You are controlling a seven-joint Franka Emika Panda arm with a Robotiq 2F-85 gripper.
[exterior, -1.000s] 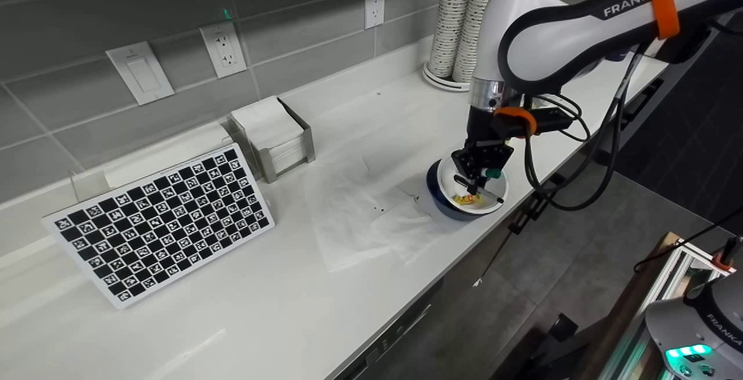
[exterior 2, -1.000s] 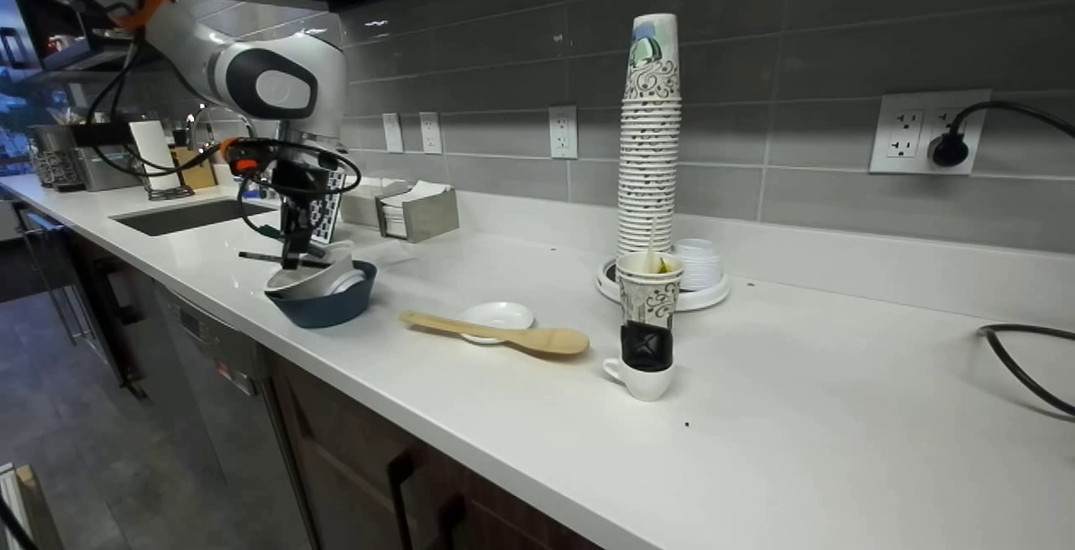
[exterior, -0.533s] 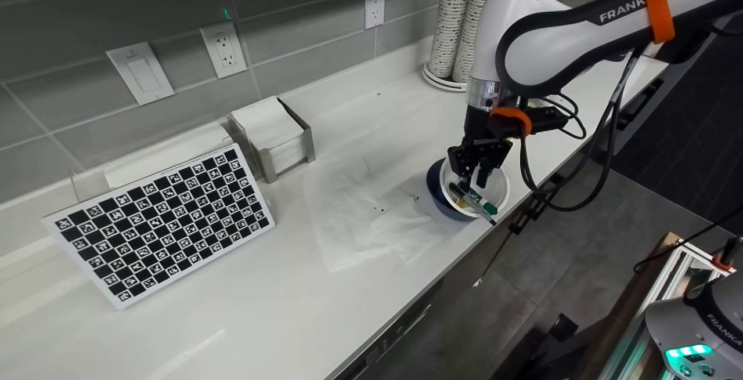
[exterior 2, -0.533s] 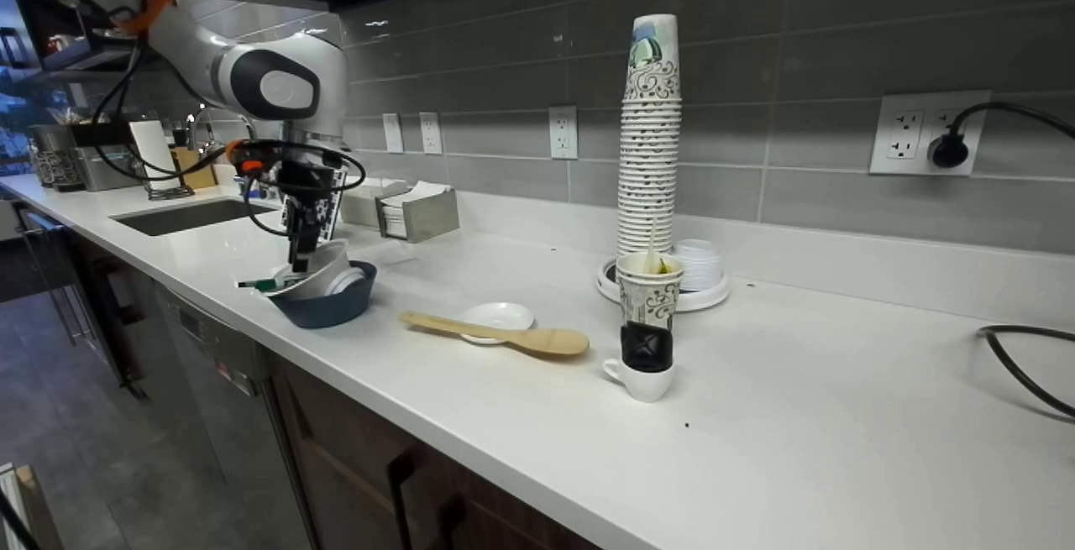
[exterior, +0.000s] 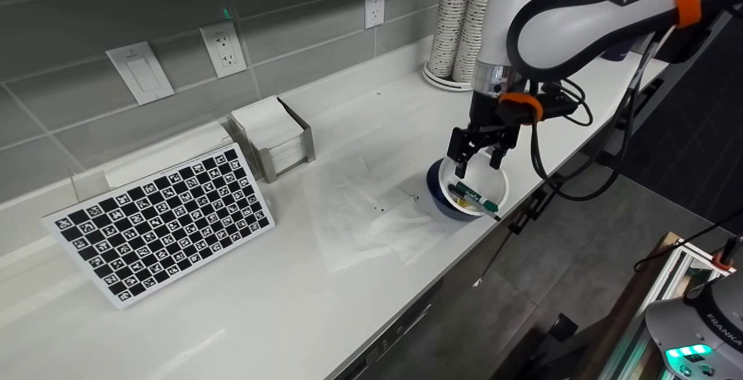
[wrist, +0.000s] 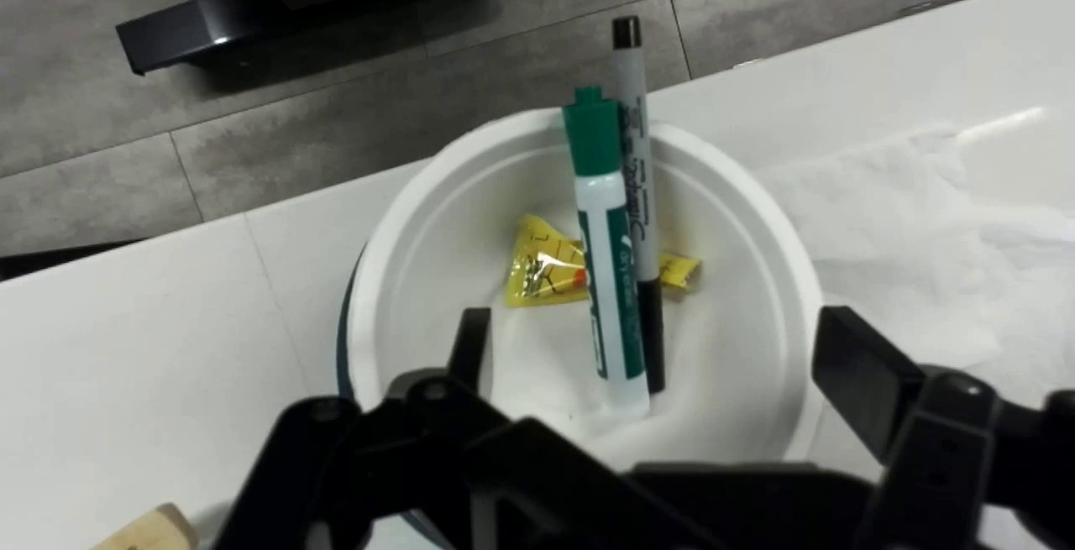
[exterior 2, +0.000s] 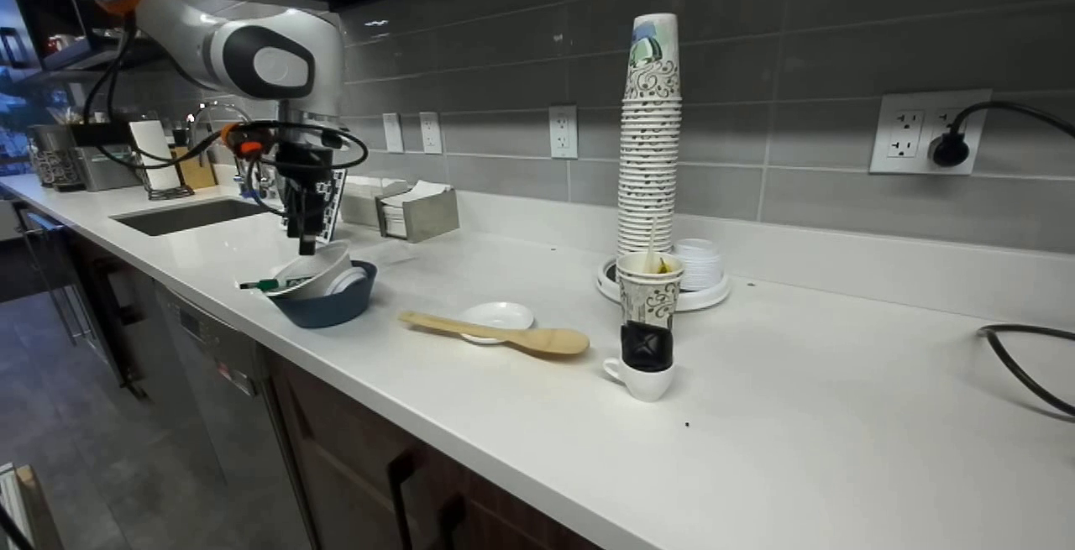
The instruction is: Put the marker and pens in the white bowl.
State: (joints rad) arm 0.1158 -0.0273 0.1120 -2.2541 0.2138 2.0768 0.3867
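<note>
Wrist view: a green-capped marker [wrist: 609, 256] and a gray pen [wrist: 643, 206] lie in the white bowl [wrist: 747, 340], close alongside each other, nearly parallel. Both run lengthwise toward the front edge of the counter [wrist: 151, 348]; the marker's cap reaches past the rim, and the pen's short black end juts out farther. They cross over a yellow packet [wrist: 542, 273]. The gripper [exterior: 478, 168] hangs above, fingers spread wide. In an exterior view, the bowl sits tilted inside a blue bowl [exterior 2: 327, 312], and a white cup [exterior 2: 647, 385] has a black thing [exterior 2: 647, 347] at its mouth.
</note>
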